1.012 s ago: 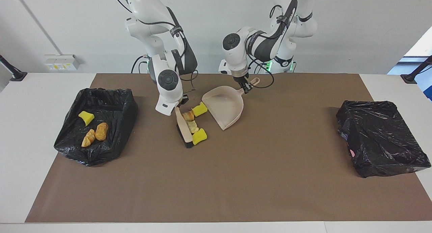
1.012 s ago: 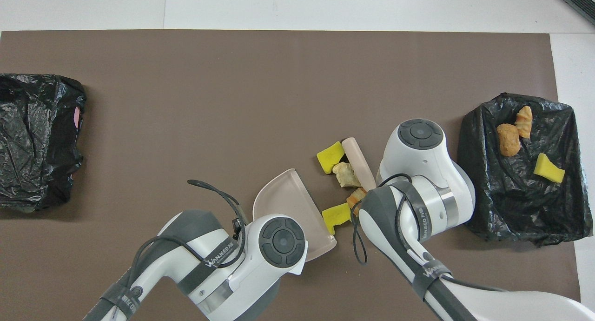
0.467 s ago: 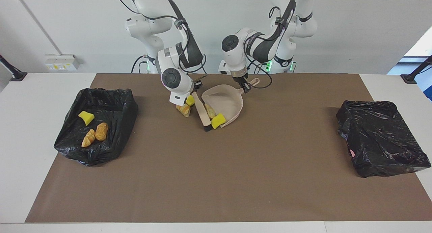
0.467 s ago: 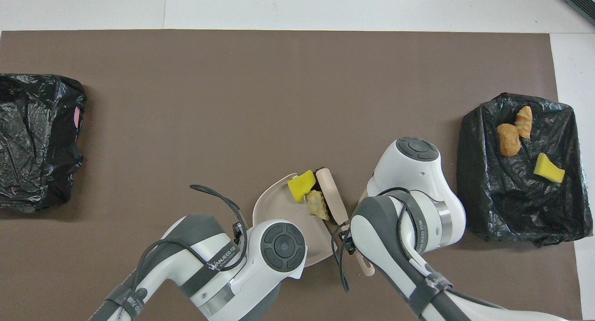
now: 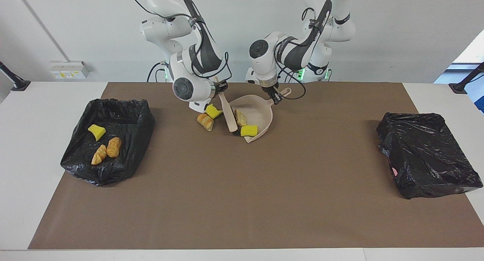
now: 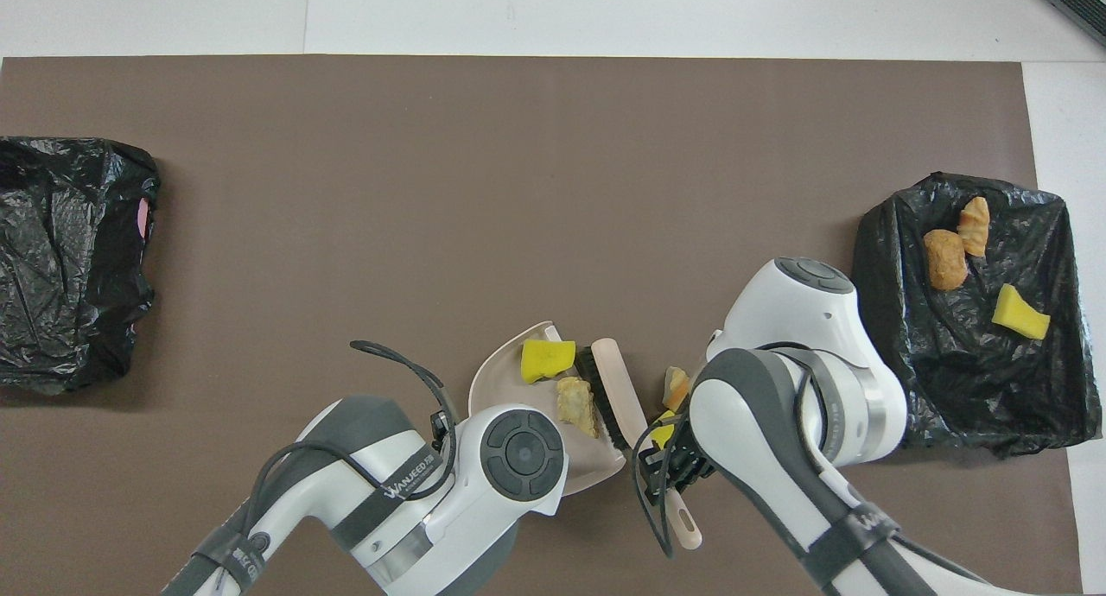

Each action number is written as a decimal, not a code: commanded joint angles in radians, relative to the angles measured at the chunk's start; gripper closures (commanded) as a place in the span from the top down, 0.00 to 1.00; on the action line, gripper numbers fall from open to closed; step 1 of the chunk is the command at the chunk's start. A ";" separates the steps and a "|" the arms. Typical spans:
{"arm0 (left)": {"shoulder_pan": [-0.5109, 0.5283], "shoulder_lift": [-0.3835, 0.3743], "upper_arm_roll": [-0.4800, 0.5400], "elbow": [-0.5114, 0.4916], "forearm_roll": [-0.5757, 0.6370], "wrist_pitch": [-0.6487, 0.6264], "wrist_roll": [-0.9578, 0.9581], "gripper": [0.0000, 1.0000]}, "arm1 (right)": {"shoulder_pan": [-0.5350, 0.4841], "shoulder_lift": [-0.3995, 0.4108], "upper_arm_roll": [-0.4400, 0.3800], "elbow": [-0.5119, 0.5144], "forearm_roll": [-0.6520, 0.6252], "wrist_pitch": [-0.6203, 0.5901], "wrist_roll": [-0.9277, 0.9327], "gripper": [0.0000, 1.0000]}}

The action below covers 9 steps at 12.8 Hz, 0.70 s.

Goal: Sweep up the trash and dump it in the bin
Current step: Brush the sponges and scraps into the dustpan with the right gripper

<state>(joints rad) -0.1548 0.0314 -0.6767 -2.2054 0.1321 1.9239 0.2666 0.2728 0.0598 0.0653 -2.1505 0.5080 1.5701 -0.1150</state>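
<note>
Both arms reach over the dustpan (image 5: 255, 115). The left gripper (image 5: 275, 96) points down at its handle, fingertips clamped on it. The right gripper (image 5: 222, 87), wrist bent sideways, is closed around the brush (image 5: 229, 115) handle beside the dustpan's mouth.

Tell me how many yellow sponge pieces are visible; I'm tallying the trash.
3: one in the dustpan at, one on the mat beside the brush at, one in the bin at. Others may be hidden.
</note>
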 commanded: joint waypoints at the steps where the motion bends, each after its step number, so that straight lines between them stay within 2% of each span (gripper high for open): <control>1: 0.011 -0.021 -0.003 -0.027 -0.012 0.018 0.020 0.00 | -0.075 -0.087 -0.008 0.026 0.009 -0.071 0.091 0.00; 2: 0.011 -0.021 -0.003 -0.027 -0.011 0.017 0.025 0.00 | -0.102 -0.122 -0.009 0.024 -0.015 -0.071 0.163 0.00; 4: 0.008 -0.024 -0.004 -0.027 -0.005 0.012 0.034 0.00 | -0.129 -0.149 -0.005 -0.005 -0.142 -0.050 0.199 0.00; 7: -0.005 -0.033 -0.012 -0.023 0.020 0.003 0.032 0.00 | -0.118 -0.240 -0.002 -0.156 -0.310 0.092 0.224 0.00; 9: -0.006 -0.045 -0.032 -0.025 0.021 -0.012 0.032 0.00 | -0.089 -0.285 -0.001 -0.228 -0.397 0.122 0.255 0.00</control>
<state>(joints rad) -0.1536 0.0272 -0.6904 -2.2054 0.1459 1.9223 0.2785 0.1584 -0.1343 0.0536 -2.2672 0.1861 1.6385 0.0958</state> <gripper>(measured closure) 0.687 0.736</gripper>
